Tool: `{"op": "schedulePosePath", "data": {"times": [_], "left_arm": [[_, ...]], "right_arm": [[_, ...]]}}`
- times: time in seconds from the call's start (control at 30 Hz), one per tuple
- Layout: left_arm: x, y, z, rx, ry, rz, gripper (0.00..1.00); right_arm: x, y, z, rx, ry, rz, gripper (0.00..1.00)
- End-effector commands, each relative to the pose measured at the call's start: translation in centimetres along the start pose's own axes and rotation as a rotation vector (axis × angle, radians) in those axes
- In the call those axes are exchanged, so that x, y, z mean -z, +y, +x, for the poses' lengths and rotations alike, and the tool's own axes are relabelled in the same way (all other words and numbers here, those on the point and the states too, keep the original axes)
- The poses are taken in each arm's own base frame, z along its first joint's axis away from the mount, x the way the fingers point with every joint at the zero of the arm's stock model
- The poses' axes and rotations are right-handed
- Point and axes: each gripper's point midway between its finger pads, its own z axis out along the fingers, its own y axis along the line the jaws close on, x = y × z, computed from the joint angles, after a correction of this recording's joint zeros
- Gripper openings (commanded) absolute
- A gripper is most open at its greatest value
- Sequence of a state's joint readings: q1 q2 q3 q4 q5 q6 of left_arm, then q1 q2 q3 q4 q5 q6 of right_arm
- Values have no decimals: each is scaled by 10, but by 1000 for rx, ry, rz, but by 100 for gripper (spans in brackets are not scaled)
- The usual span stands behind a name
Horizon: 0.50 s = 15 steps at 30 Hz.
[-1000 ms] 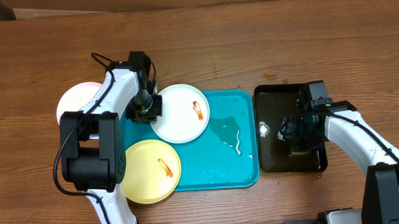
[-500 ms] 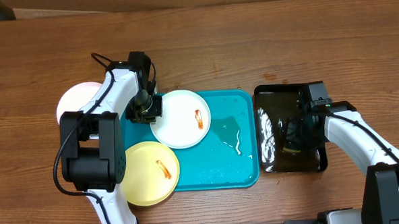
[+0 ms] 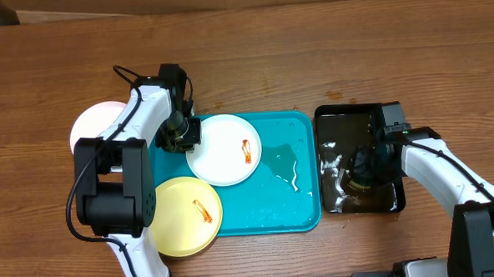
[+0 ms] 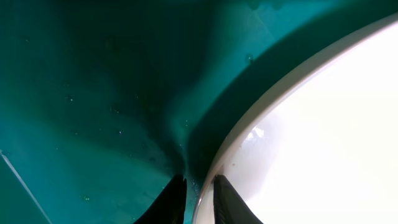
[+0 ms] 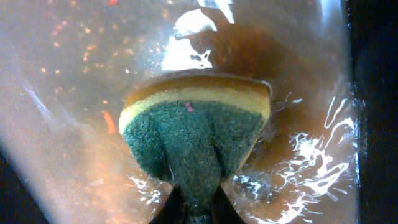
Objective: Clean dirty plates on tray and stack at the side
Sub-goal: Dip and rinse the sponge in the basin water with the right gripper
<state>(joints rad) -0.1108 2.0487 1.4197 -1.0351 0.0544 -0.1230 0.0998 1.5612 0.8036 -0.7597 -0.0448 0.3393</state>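
Left end effector (image 4: 198,194) is clenched on the left rim of the white plate (image 3: 223,149), one finger on the outer side of the rim and the other on the plate's inner face, as the left wrist view shows up close. That plate lies in the far-left part of the turquoise tray (image 3: 275,208), stretching rightward from the grasp, with a reddish-orange smear (image 3: 247,150) near its right side. Whether its gripped edge is raised off the tray floor cannot be told. Toward the near edge of the bench, just beside the white plate, the yellow-green plate (image 3: 186,215) sits on the tray's near-left corner and overhangs its rim, carrying a smear of its own (image 3: 202,209). A third plate (image 3: 92,128), pale and partly hidden by the left arm, rests on the bare bench towards the left edge, outside the tray. A thin puddle of water (image 3: 286,166) glints on the tray's right half. Right end effector (image 5: 196,205) is down inside the black tray (image 3: 338,116), which stands just beside the turquoise tray on the side of the bench's right edge and holds brownish water. Its fingers are closed on a sponge (image 5: 196,134), green scouring face towards the wrist camera and yellow layer behind, well apart from all three plates
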Motion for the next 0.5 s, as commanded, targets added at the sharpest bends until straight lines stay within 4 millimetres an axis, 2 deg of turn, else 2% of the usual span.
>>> {"op": "schedulePosePath", "data": {"times": [0.0,0.03,0.07,0.1,0.13,0.2,0.23,0.27,0.3,0.37,0.47], "left_arm": [[-4,1,1,-15,10,-12,19],[-4,1,1,-15,10,-11,19],[-4,1,1,-12,10,-11,19],[-4,1,1,-12,9,-11,19],[-4,1,1,-13,7,-11,19],[-4,1,0,-13,3,-11,19],[-4,1,-1,-13,2,-10,20],[-4,1,-1,-13,-1,-10,20],[-4,1,-1,-13,-1,-10,20],[-4,1,-1,-13,-1,-10,20],[-4,1,-1,-12,-1,-9,20]], "right_arm": [[1,-1,0,0,5,9,68],[1,-1,1,0,8,11,68],[1,-1,2,1,10,12,55],[1,-2,1,1,8,15,14],[1,-2,1,1,5,14,4],[1,-1,0,1,2,12,4],[1,-1,0,0,2,12,10],[1,-1,-1,1,-4,10,67],[1,0,-3,1,-10,9,73],[1,-1,-5,2,-18,12,74],[0,-1,-4,2,-17,12,68]]}}
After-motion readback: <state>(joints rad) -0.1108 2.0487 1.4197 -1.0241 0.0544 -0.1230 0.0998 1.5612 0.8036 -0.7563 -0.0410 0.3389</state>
